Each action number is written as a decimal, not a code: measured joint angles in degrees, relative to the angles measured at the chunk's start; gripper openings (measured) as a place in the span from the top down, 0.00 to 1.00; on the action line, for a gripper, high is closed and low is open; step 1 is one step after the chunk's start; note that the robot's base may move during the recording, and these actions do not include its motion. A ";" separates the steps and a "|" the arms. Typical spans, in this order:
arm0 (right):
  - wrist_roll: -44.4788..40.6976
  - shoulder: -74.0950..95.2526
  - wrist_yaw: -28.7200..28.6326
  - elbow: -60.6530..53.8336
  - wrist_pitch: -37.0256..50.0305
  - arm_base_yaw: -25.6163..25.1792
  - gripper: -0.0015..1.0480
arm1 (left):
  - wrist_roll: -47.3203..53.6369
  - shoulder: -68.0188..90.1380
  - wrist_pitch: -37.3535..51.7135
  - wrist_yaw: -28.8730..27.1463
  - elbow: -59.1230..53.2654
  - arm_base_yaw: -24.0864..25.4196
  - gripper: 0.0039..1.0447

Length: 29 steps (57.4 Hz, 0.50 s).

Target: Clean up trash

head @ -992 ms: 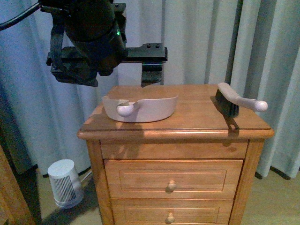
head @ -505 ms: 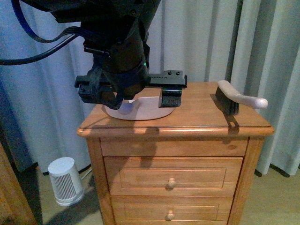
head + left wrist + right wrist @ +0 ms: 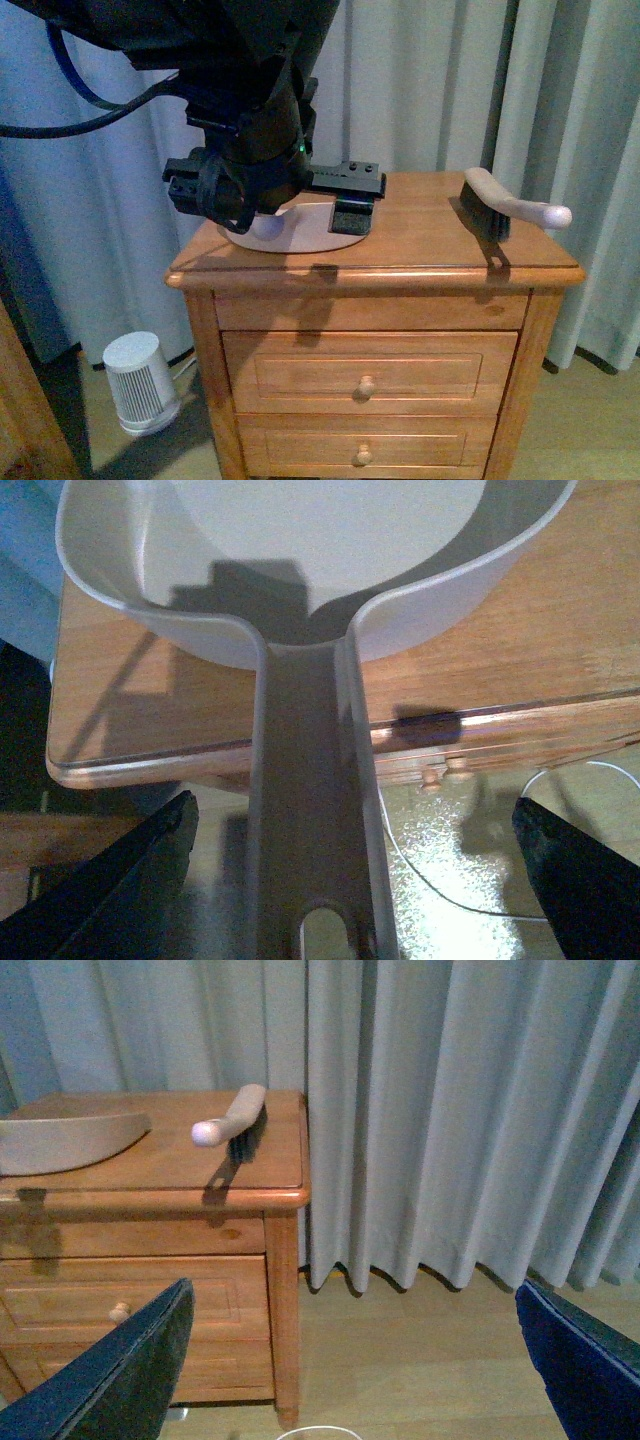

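Note:
The pinkish-beige dustpan (image 3: 310, 230) lies on the wooden cabinet's top (image 3: 420, 255), left of the middle. My left gripper (image 3: 280, 205) hangs over its near end and hides part of it. In the left wrist view the dustpan's handle (image 3: 310, 810) runs between my open left gripper's (image 3: 350, 880) fingers (image 3: 120, 880), which stand well apart from it. The dark-bristled hand brush (image 3: 500, 210) lies at the right rear of the top and also shows in the right wrist view (image 3: 232, 1120). My right gripper (image 3: 355, 1380) is open and empty, in front of the cabinet's right side. The trash is out of view.
Grey curtains (image 3: 450, 90) hang behind and to the right of the cabinet. A small white ribbed appliance (image 3: 140, 385) stands on the floor at the left. A thin cable (image 3: 450, 890) lies on the floor. Bare wooden floor (image 3: 420, 1350) shows to the cabinet's right.
My left arm has come down and to the right, from above and behind the dustpan to over its handle end. The brush has not moved.

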 joint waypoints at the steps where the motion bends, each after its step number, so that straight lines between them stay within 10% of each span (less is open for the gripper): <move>1: 0.00 0.00 0.00 0.00 0.00 0.00 0.07 | 0.13 0.07 0.00 0.02 0.11 0.04 0.07; 19: 0.00 0.00 -0.02 0.00 0.00 0.00 0.07 | 2.97 0.63 0.39 0.00 1.01 1.16 0.07; 29: 0.00 0.00 0.00 0.00 0.00 0.00 0.07 | 3.93 0.87 -0.28 0.98 1.01 1.38 0.33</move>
